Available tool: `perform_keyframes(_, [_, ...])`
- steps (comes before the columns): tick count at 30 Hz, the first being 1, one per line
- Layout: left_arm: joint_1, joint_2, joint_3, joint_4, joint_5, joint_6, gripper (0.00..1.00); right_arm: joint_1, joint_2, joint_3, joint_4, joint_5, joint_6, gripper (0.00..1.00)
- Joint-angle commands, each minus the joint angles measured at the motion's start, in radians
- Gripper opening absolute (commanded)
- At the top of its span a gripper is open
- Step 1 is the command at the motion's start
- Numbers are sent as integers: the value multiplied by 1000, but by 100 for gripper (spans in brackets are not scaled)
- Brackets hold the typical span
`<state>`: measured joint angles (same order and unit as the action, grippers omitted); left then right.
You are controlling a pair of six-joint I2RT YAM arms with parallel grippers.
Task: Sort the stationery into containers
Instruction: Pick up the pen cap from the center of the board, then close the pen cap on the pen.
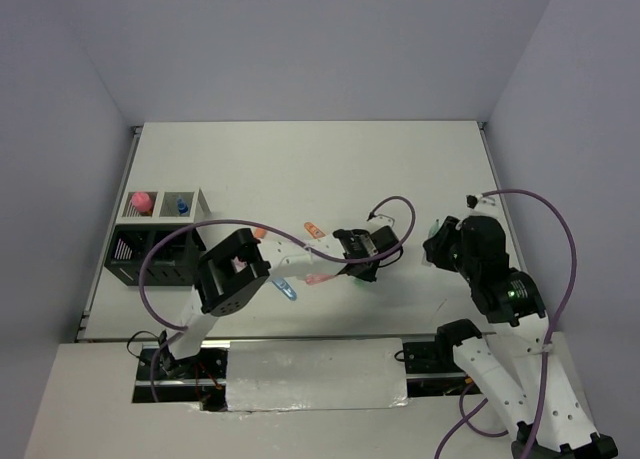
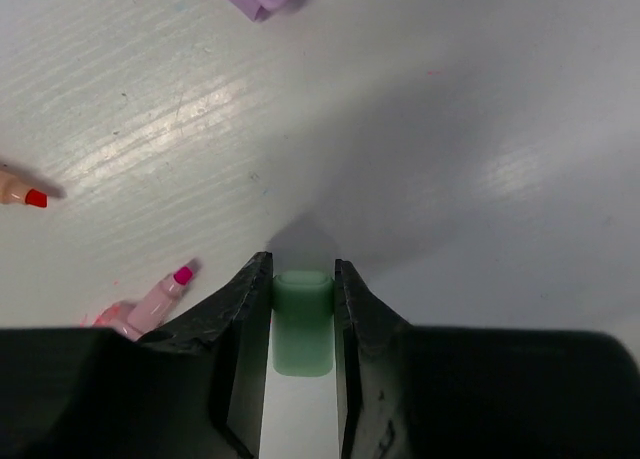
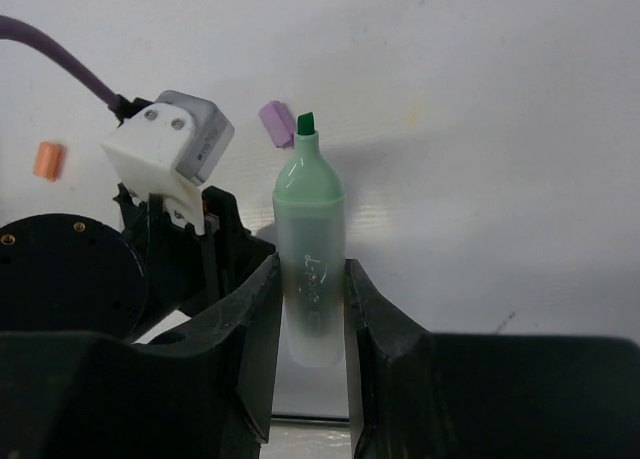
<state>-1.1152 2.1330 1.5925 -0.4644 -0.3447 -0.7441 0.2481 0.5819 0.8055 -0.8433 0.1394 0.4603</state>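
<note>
Clamping uncapped green highlighter (image 3: 310,199) in right gripper (image 3: 310,304); pinching matching cap (image 2: 303,324) on table (image 2: 450,129) with left gripper (image 2: 302,271), likely for recapping.

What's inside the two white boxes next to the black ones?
The left white compartment holds a pink-capped item. The right white compartment holds a blue-capped item. Only their tops show. The walls hide the rest and anything lying lower.

Bright, even overhead light washes the white worktop (image 1: 300,169). In the left wrist view streaky glare lies toward ten o'clock, and a soft grey shadow spreads from the left hand (image 2: 303,271) toward one o'clock.
</note>
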Motion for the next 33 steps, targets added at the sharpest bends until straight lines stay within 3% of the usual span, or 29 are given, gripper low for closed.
perform_keyframes(1, [-6, -146, -14, 32, 41, -3, 0, -3, -34, 15, 100, -118, -78, 0])
perform_keyframes(3, [-6, -239, -20, 72, 46, 28, 0, -4, -80, 3, 148, -274, -94, 0])
perform_keyframes(7, [14, -428, -48, 102, 9, 57, 0, -4, -112, -21, 238, -427, -109, 0])
perform_keyframes(9, [60, -525, -136, 199, 47, 66, 0, -3, -123, -51, 309, -627, -97, 0])
perform_keyframes(11, [124, -675, -221, 365, 114, 69, 0, -3, -137, -112, 453, -801, -42, 0])
perform_keyframes(14, [170, -869, -402, 644, 229, 103, 0, 6, -174, -218, 726, -934, 90, 0])
perform_keyframes(16, [190, -982, -526, 781, 335, 103, 0, 22, -185, -307, 1005, -1044, 252, 0])
perform_keyframes(18, [193, -1056, -624, 956, 424, 88, 0, 43, -179, -354, 1209, -1081, 360, 0])
perform_keyframes(22, [195, -1124, -732, 1167, 504, 62, 0, 207, -140, -374, 1383, -1052, 399, 0])
perform_keyframes(26, [195, -1141, -776, 1326, 564, 40, 0, 356, -67, -339, 1391, -994, 325, 0])
perform_keyframes(33, [196, -1139, -779, 1353, 575, 28, 0, 390, -21, -344, 1438, -963, 331, 0])
